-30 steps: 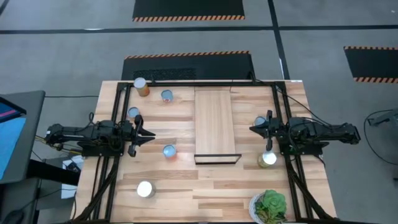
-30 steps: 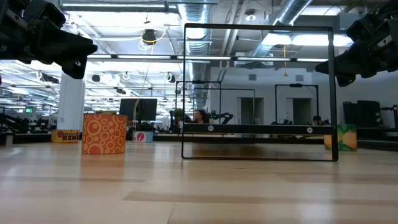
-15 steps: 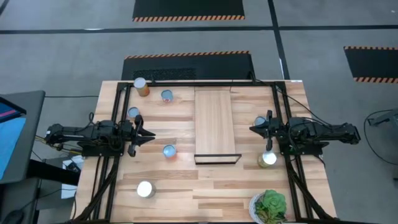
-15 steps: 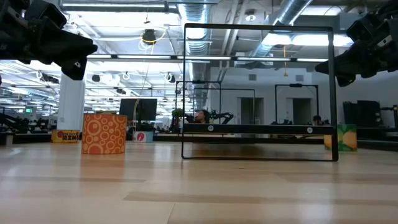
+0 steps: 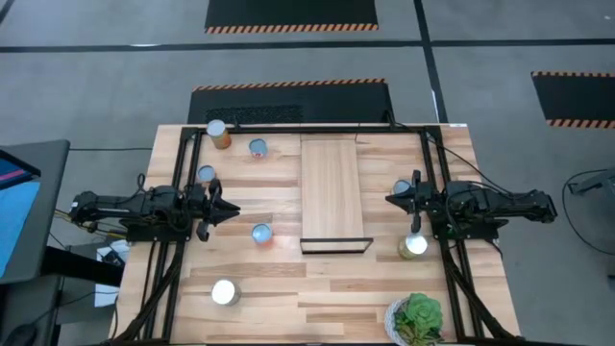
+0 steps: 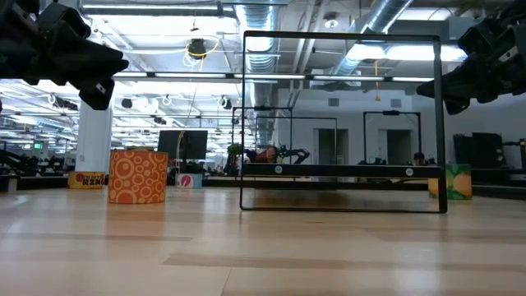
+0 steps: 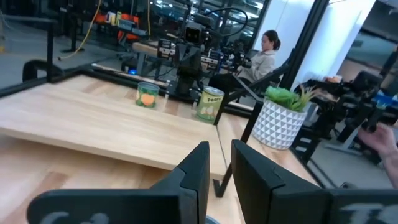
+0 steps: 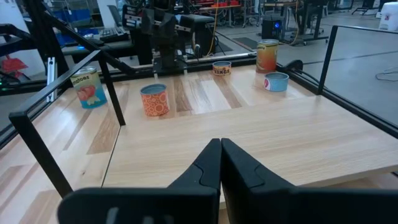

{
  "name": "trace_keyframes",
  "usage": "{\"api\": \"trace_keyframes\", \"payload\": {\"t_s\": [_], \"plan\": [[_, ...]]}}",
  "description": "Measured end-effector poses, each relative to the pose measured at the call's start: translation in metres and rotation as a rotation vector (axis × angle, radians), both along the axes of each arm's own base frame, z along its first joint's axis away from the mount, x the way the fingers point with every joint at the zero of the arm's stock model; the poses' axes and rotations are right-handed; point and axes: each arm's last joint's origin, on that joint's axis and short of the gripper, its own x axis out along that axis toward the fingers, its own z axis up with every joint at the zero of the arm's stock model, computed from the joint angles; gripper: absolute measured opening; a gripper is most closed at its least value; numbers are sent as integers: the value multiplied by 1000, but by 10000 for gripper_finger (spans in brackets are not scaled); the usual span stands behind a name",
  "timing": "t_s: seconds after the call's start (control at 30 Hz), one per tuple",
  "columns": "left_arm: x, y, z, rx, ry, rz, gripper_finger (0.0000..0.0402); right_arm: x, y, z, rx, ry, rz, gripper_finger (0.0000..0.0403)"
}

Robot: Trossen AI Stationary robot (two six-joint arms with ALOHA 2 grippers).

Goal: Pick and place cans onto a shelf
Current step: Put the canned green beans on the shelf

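The pale-wood shelf lies flat at the table's middle, with its black bracket at the near end. Five cans stand left of it: a tall orange one, one beside it, one, an orange one and one near the front. Two stand right of the shelf. My left gripper hovers left of the shelf, with a narrow gap between its fingers. My right gripper hovers right of the shelf, shut and empty.
A leafy plant in a white pot stands at the near right corner. A black frame runs along the table's edges. A person sits in the room beyond the table. Bare tabletop lies in front of the shelf's bracket.
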Motion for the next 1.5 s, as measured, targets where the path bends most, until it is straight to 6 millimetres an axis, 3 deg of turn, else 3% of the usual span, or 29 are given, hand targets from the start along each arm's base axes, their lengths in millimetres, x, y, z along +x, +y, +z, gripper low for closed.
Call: {"api": "trace_keyframes", "payload": {"t_s": [0.33, 0.63, 0.73, 1.03, 1.23, 1.37, 1.5], "plan": [[0, 3, 1, 103, -13, 89, 57, 0, 0, 0, 0, -1, 0, 28], [-1, 10, 5, 106, -33, 361, 57, 1, 0, 6, -32, -66, -2, 28], [-2, 12, 5, 132, -26, 417, 57, 1, -1, 5, 33, -68, -26, 28], [-2, 13, 5, 1, -58, 468, 57, 1, -4, 1, 307, -104, -142, 28], [-3, 15, 5, 79, -41, 536, 57, -1, -7, 2, 219, -108, -259, 28], [-2, 14, 5, 98, -40, 485, 57, 0, -7, 1, 123, -76, -241, 28], [-2, 12, 5, 25, -56, 413, 57, 0, -6, 2, 161, -87, -230, 28]]}}
